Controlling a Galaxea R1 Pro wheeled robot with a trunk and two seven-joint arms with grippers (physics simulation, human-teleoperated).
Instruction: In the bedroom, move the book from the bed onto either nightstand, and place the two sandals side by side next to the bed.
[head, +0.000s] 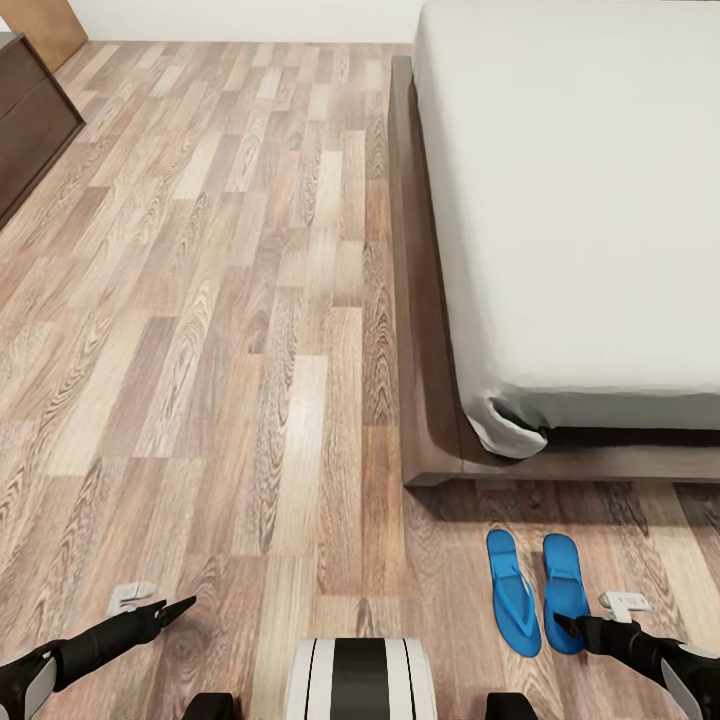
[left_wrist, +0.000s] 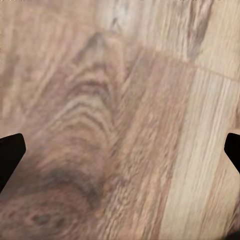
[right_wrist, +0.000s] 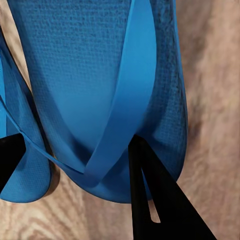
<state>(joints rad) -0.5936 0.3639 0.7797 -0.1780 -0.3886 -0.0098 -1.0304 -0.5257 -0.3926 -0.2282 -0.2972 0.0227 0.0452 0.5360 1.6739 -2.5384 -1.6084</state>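
Note:
Two bright blue sandals lie flat and side by side on the wood floor just off the foot of the bed (head: 430, 400), the left sandal (head: 513, 592) parallel to the right sandal (head: 566, 585). My right gripper (head: 562, 626) hovers low over the near end of the right sandal (right_wrist: 85, 75). It is open, and its black fingers (right_wrist: 155, 195) straddle the thong strap (right_wrist: 125, 85) with a gap only on the left. Over bare floor at the lower left, my left gripper (head: 185, 603) is open and empty (left_wrist: 120, 150). The book and the nightstand are out of view.
The grey mattress (head: 580, 200) covers the right side, on a dark wooden frame. A dark brown cabinet (head: 30, 120) stands against the far left. Wood-plank floor (head: 220, 330) stretches between them. My base (head: 355, 680) sits at the bottom centre.

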